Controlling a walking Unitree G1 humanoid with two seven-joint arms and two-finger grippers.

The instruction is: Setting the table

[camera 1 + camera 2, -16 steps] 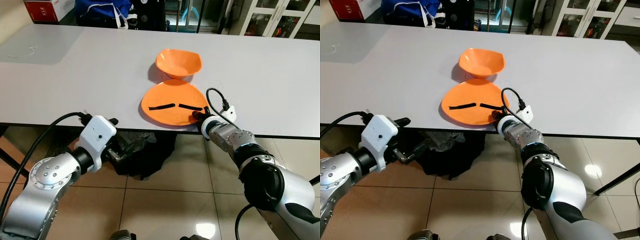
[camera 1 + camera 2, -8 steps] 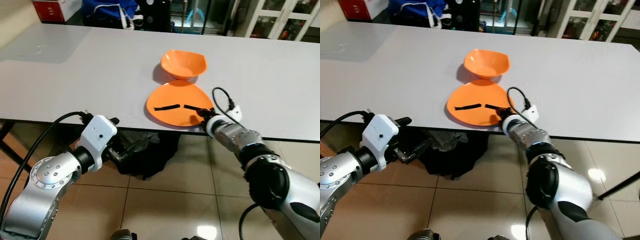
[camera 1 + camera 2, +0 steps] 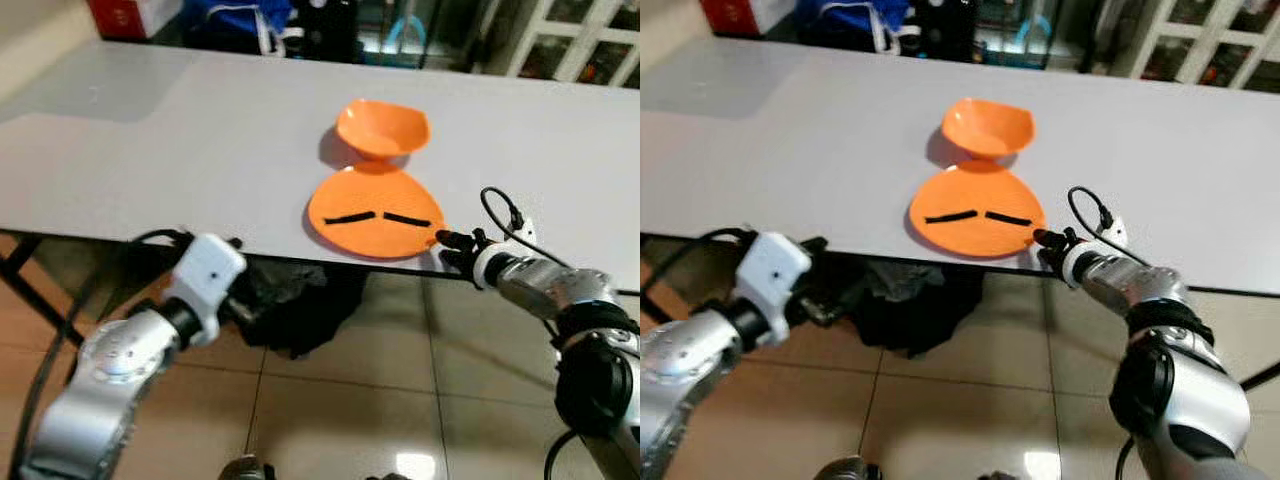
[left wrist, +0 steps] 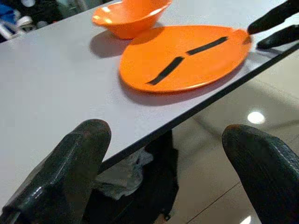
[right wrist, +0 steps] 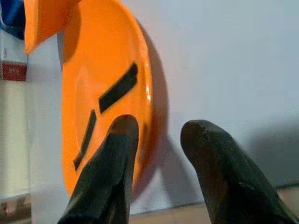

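Note:
An orange plate (image 3: 375, 215) with two black strips on it lies near the front edge of the grey table (image 3: 150, 150). An orange bowl (image 3: 383, 128) stands just behind it, touching its far rim. My right gripper (image 3: 443, 243) is at the plate's right rim by the table edge, open, holding nothing. In the right wrist view one finger (image 5: 119, 154) overlaps the plate (image 5: 105, 79) and the other finger (image 5: 210, 158) is over bare table. My left gripper (image 4: 163, 140) hangs open in front of the table's front edge, left of the plate (image 4: 187, 56).
A dark bundle (image 3: 295, 305) lies on the tiled floor under the table. A red box (image 3: 135, 14) and a blue bag (image 3: 235, 15) sit behind the table's far edge. Glass cabinets (image 3: 570, 40) stand at the back right.
My right gripper has drawn back to the right, from over the plate to its rim. The plate and bowl have stayed put. The camera has shifted, and the left arm looks blurred.

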